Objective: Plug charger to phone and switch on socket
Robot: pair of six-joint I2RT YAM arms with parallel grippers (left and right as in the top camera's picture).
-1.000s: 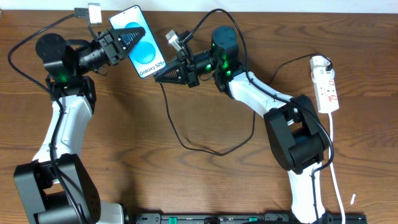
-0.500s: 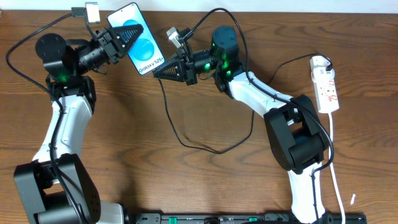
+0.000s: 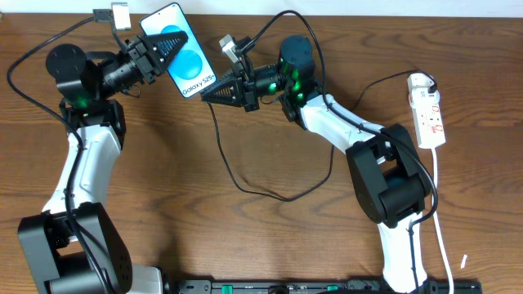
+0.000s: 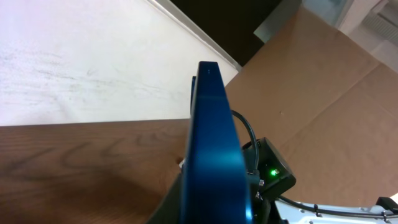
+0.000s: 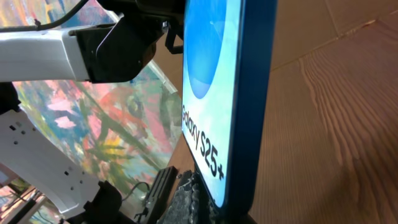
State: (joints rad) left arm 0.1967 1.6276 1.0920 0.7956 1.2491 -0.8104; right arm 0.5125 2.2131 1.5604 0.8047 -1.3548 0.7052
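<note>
The left claw (image 3: 173,39) is clamped on the phone (image 3: 194,72), its dark fingers lying across the upper half of the screen and holding the handset clear of the bench (image 3: 204,237). The phone is a slim slab with dark edges. Its screen is pale with two blue circles and dark lettering that reads "Galaxy S25+" near the end farthest from this claw. In the left wrist view it stands edge-on between the fingers, a thin blue strip.

The right claw (image 3: 208,94) has its fingers drawn together to a narrow point, and that point sits right at the phone's lower end, touching it or just short; I cannot tell which. The charger (image 3: 270,194), a thin black cable, runs in under these fingers, so they appear closed on its end. The plug tip itself is hidden. From the claw the cable drops away in a wide loop across the bench, then climbs back toward the right arm.

The socket (image 3: 431,114), a narrow white strip with red markings and a white cord, lies well apart from both claws, beyond the right arm's elbow.
</note>
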